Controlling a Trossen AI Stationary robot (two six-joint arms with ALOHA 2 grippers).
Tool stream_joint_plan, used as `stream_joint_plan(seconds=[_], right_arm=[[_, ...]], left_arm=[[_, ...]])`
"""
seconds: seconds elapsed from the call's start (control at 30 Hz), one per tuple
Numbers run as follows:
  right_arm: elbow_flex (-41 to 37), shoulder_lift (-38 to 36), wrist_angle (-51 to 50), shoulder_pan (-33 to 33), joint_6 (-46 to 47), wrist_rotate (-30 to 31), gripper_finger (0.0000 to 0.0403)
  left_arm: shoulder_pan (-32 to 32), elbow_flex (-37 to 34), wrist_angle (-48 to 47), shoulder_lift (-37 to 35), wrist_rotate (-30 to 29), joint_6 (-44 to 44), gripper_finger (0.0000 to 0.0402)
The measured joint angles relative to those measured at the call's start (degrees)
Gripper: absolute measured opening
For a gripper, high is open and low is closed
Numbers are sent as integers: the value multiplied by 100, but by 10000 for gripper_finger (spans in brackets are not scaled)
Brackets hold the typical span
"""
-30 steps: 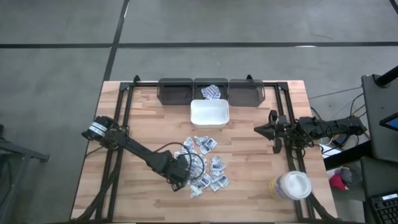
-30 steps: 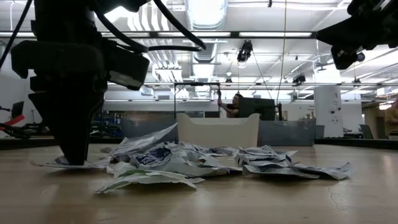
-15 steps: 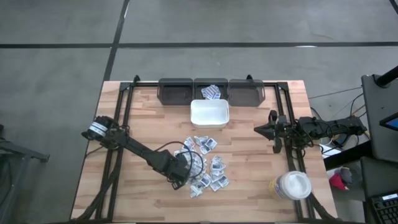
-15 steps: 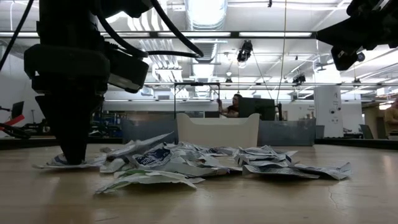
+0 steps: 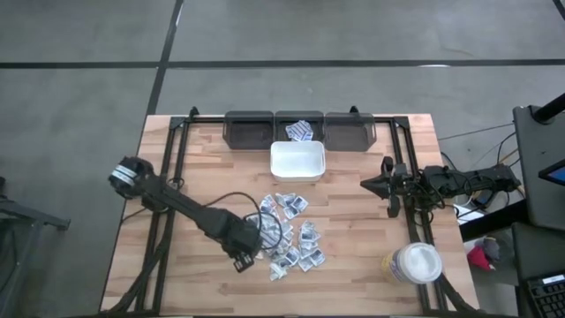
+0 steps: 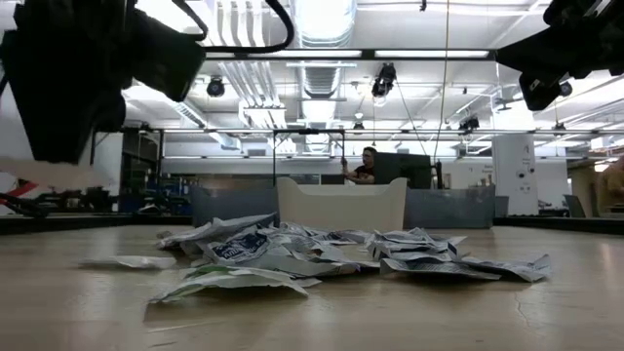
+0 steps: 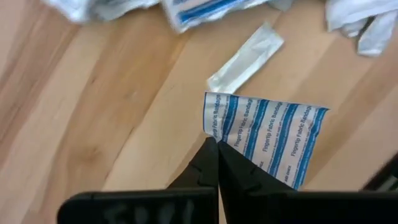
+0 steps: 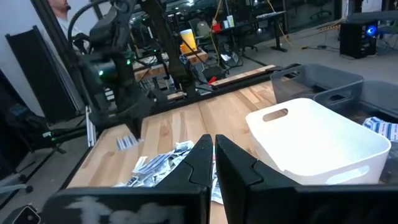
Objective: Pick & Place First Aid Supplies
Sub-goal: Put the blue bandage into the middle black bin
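The counter [image 5: 353,230] is pale wood with visible grain, smooth. The sachets [image 5: 291,234] look like thin crinkled paper. The white bin [image 5: 297,161] is smooth, matt plastic.

Left pincer [image 6: 58,146] cut off by low view's edge — held sachet [image 6: 54,174] blurred.

We see grey concrete floor [image 5: 353,31] around the wooden surface [image 5: 353,221], ceiling strip lights [image 6: 322,19], ducts, a person [image 6: 368,164] seated far back.

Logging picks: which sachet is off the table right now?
The blue-striped bandage sachet, pinched at one corner in the left claw; the other sachets lie on the wood or in the middle dark bin.
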Motion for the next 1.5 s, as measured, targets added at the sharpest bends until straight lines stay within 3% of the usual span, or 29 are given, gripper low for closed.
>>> stream_joint_plan(seconds=[0.1,0.17,0.23,0.43,0.53,0.63,0.87,1.1,1.3,1.5], right_arm=[[0,0,0,2,-24,0,18],[0,0,0,2,-26,0,18],[-2,0,0,2,-26,0,18],[-4,0,4,2,-48,4,18],[-4,0,7,1,-53,8,18],[-4,0,11,1,-61,9,18],[-4,0,11,0,-69,9,18],[-4,2,13,0,-68,7,18],[-4,2,11,0,-70,7,18],[-4,0,11,1,-69,7,18]], left_arm=[[-8,-2,92,-291,-80,-78,0],[-11,0,235,-506,-440,-83,0],[1,-1,606,-650,-1208,-82,0],[132,-7,2095,-1053,-4338,113,0],[384,-7,2560,-1123,-5265,236,0],[794,4,2943,-1169,-5746,337,0],[2155,9,4084,-1009,-5712,1884,0],[3587,11,5355,-629,-4363,3057,0],[4339,179,5484,-191,-3751,3347,0],[4631,1257,5211,727,-3508,4551,0]])
